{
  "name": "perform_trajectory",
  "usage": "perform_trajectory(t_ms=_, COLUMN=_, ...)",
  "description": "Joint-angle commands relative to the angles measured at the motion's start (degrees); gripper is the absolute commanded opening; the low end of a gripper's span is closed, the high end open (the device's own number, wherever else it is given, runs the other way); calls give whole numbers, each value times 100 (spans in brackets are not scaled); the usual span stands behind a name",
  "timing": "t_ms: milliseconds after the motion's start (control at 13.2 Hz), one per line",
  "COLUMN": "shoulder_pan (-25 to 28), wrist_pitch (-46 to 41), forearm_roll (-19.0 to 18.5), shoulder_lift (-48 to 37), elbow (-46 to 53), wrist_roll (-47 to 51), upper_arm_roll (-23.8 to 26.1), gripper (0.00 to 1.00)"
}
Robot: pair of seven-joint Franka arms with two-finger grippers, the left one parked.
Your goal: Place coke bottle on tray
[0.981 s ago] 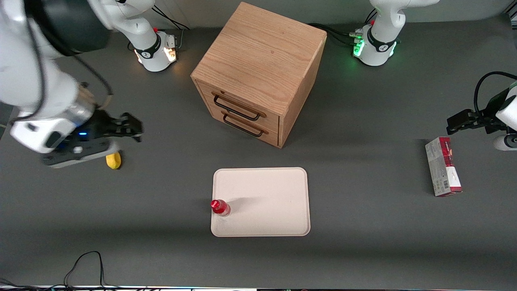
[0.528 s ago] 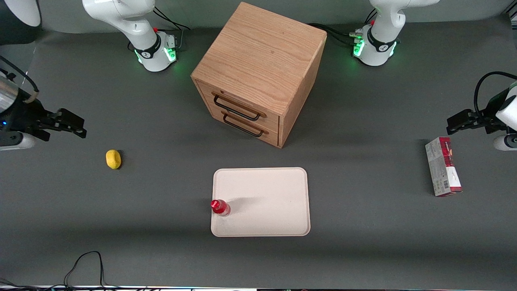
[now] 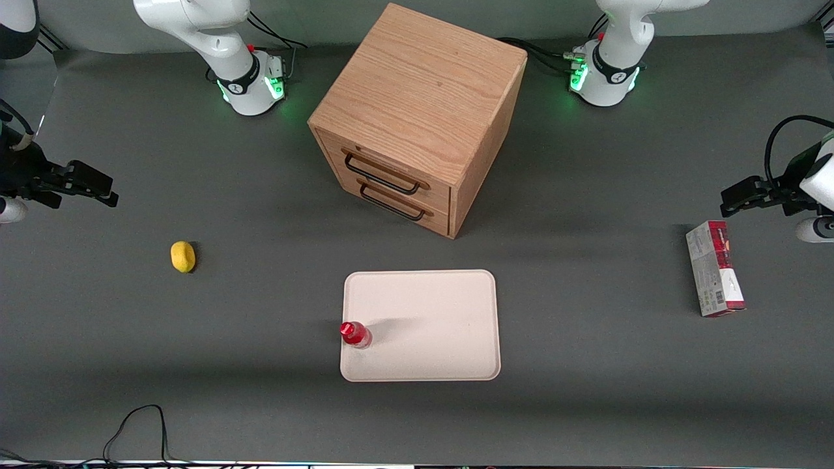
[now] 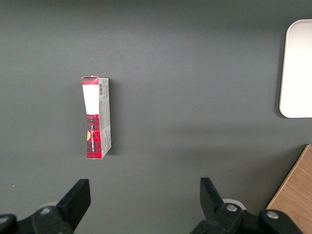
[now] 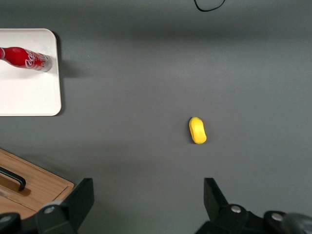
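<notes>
On the tray [image 3: 430, 319], coke bottle [image 3: 355, 334] stands upright at the edge nearest the working arm's end.
Gripper [image 3: 88, 187] is up at the working arm's end of the table, well apart from the bottle, fingers spread wide, holding nothing; wrist view agrees [image 5: 148, 202]. Yellow lemon [image 3: 183, 256] sits on the table between gripper and tray, nearer the gripper. Wooden drawer cabinet [image 3: 417, 111] is farther from the front camera than the tray. Red-and-white carton [image 3: 715, 277] lies toward the parked arm's end.
</notes>
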Motion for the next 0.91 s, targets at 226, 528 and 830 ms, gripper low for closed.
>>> perform_trajectory(t_ms=226, shoulder_pan=29, wrist_pitch=13, forearm_roll=-5, shoulder_lift=-83, elbow=-165, wrist_roll=-168, upper_arm_roll=-190, gripper=100)
perform_trajectory(t_ms=528, shoulder_pan=152, wrist_pitch=13, forearm_roll=-5, shoulder_lift=-74, elbow=-165, wrist_roll=-168, upper_arm_roll=-313, gripper=100)
perform_trajectory(t_ms=830, shoulder_pan=152, wrist_pitch=13, forearm_roll=-5, shoulder_lift=-74, elbow=-165, wrist_roll=-177, upper_arm_roll=-313, gripper=100)
